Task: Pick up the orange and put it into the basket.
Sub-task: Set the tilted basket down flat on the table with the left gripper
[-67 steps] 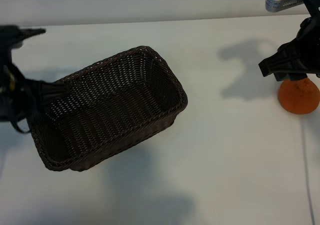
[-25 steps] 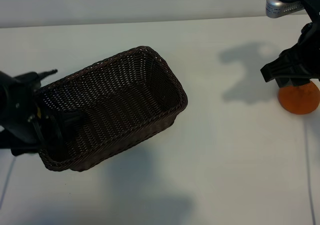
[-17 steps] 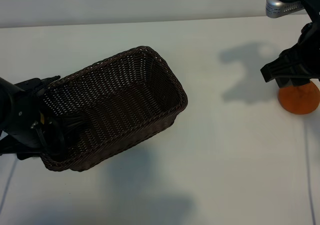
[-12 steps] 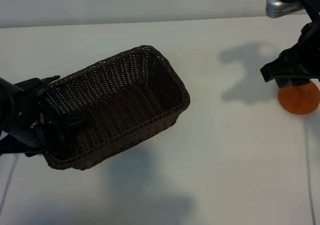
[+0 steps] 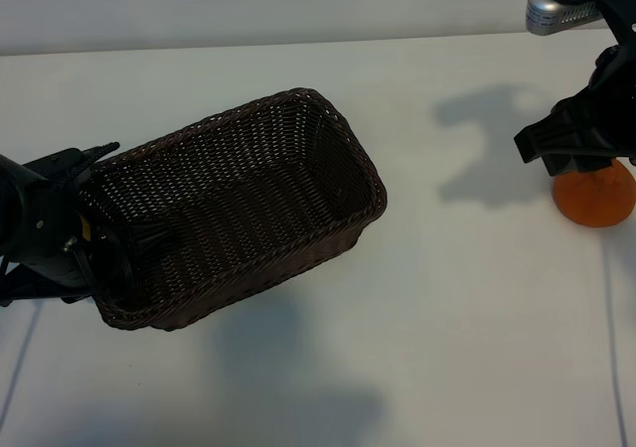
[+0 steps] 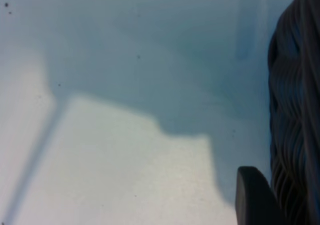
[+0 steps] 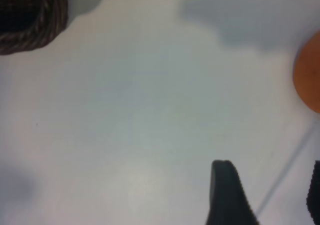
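Over the white bench (image 5: 298,387), seen from outside, the basket (image 5: 238,209) lies at the left with its short end at the left gripper (image 5: 104,258), whose fingers straddle the rim there, one inside and one outside the wall; they look clamped on the wicker, probably to steady or reposition it for the drop. Nothing lies inside the basket. Well apart, at the far right edge, the orange (image 5: 594,195) sits on the bench, with the right gripper (image 5: 576,154) hovering well above it and to one side, fingers apart, poised for the pick. From the left wrist, one dark finger (image 6: 255,197) presses beside the woven wall (image 6: 295,110), with bare bench beyond. From the right wrist, the orange (image 7: 309,75) shows at the edge, untouched, one finger (image 7: 225,190) short of it, and a basket corner (image 7: 35,15) lies far off.
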